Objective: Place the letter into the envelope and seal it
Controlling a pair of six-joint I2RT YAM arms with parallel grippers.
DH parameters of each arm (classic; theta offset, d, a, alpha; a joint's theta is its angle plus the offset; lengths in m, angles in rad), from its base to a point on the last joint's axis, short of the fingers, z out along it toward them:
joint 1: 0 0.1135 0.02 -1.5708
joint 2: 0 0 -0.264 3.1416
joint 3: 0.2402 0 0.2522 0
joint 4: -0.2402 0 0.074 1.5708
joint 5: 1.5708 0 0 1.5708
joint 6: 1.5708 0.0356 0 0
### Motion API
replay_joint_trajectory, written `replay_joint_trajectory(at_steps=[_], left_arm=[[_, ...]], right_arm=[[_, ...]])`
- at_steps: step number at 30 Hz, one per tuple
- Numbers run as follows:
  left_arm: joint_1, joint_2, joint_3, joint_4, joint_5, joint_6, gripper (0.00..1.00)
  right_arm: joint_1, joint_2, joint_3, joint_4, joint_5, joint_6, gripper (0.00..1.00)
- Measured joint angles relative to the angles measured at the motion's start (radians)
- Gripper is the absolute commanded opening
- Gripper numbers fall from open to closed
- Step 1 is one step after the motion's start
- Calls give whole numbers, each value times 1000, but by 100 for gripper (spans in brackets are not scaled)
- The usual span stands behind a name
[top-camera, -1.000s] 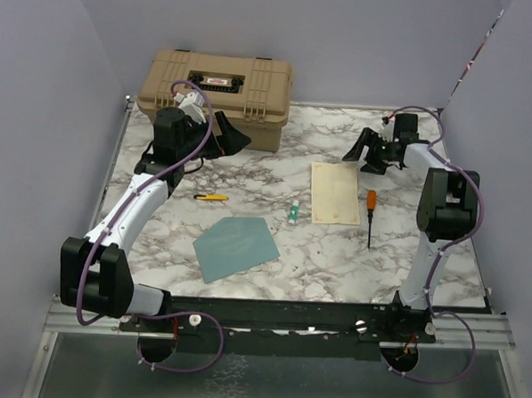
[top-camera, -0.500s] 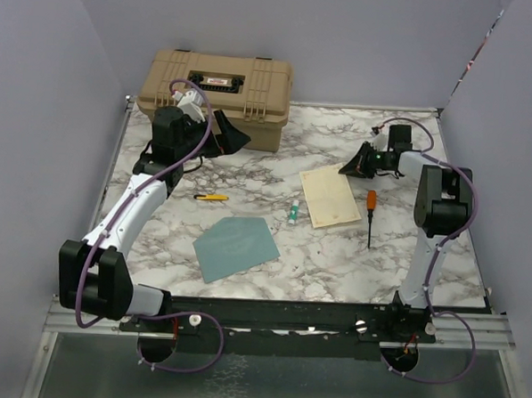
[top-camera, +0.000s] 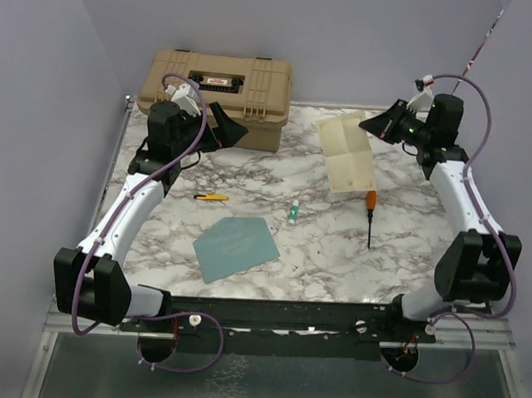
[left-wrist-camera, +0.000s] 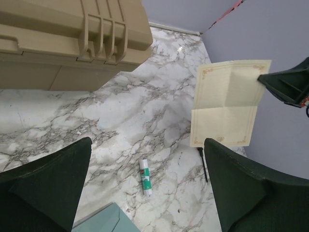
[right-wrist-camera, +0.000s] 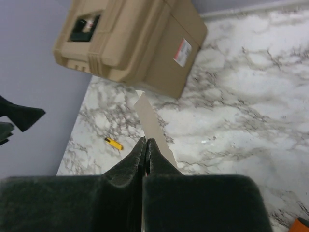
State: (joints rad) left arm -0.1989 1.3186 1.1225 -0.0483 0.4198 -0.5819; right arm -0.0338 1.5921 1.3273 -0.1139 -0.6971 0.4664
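The letter point(top-camera: 349, 159) is a cream card with a thin border and fold creases; it hangs in the air over the back right of the table, pinched at its upper right edge. My right gripper point(top-camera: 375, 126) is shut on it, and the right wrist view shows the letter point(right-wrist-camera: 153, 124) edge-on between the closed fingers. In the left wrist view the letter point(left-wrist-camera: 227, 104) shows face-on. The teal envelope point(top-camera: 237, 246) lies flat near the front centre, with a corner point(left-wrist-camera: 104, 221) visible below my left gripper point(left-wrist-camera: 147, 193). My left gripper point(top-camera: 223, 128) hovers open and holds nothing, in front of the tan case.
A tan hard case point(top-camera: 220, 94) stands at the back left. A yellow utility knife point(top-camera: 211, 197), a green-and-white glue stick point(top-camera: 293, 212) and an orange-handled screwdriver point(top-camera: 370, 213) lie on the marble table point(top-camera: 335, 247). Purple walls close in on both sides.
My right gripper shut on the letter's far edge and lifted it up and back off the table. The left arm shifted slightly, its jaws staying open.
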Motion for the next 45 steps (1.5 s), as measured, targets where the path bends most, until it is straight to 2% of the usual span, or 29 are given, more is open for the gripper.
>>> replay_joint_trajectory(at_steps=[4, 9, 14, 21, 29, 32, 35, 38, 41, 45], left_arm=[[-15, 0, 26, 13, 0, -32, 99], [-62, 0, 31, 72, 2, -101, 99], [-131, 0, 32, 182, 2, -188, 99], [-247, 0, 32, 395, 2, -292, 99], [-373, 0, 23, 589, 20, -325, 98], [-408, 3, 8, 636, 37, -335, 81], [-429, 19, 0, 674, 57, -354, 55], [-438, 40, -6, 702, 69, -383, 24], [-438, 55, -16, 740, 77, -416, 1], [-438, 62, -18, 787, 78, -449, 0]], right_arm=[[0, -154, -45, 73, -14, 75, 0], [0, -268, -104, 155, -65, 200, 0], [0, -354, -152, 308, -113, 399, 0], [0, -425, -167, 520, -126, 669, 0], [0, -429, -166, 638, -106, 895, 0], [0, -429, -166, 666, -89, 960, 0], [0, -429, -168, 694, -72, 1012, 0], [0, -426, -170, 719, -66, 1046, 0], [0, -425, -178, 739, -63, 1057, 0], [0, -425, -189, 746, -65, 1045, 0]])
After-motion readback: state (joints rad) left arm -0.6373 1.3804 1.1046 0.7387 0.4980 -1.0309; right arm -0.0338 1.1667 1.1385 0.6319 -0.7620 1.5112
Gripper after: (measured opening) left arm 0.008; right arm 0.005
